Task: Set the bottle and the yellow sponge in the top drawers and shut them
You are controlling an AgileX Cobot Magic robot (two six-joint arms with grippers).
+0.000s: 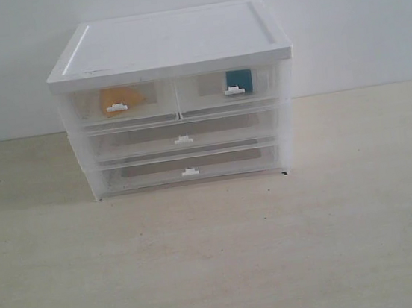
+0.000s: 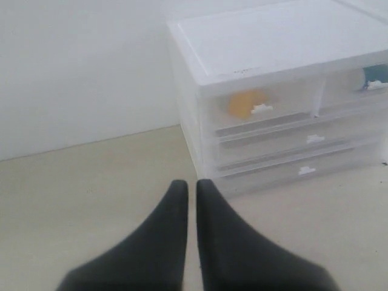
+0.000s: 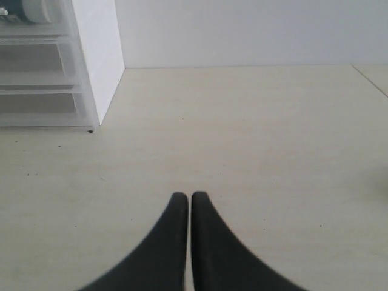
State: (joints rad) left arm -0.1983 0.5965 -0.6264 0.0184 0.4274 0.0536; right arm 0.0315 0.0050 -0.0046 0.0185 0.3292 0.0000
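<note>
My left pincer point(image 2: 191, 185) and right pincer point(image 3: 185, 197) are pressed shut, holding nothing, above a pale table point(image 1: 219, 257) by a white wall point(image 1: 369, 14). One cabinet point(image 1: 166, 46), four shut drawers: one sponge point(image 1: 120, 98) in the top-left drawer point(image 1: 156, 100), one bottle point(image 1: 239, 80) in the top-right drawer point(image 1: 202, 90).

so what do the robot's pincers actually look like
Both the left pincer and the right pincer have two matte black fingers, broad at the base and curving in to slim rounded tips. No cables or markings show, and the arms are out of view.
</note>
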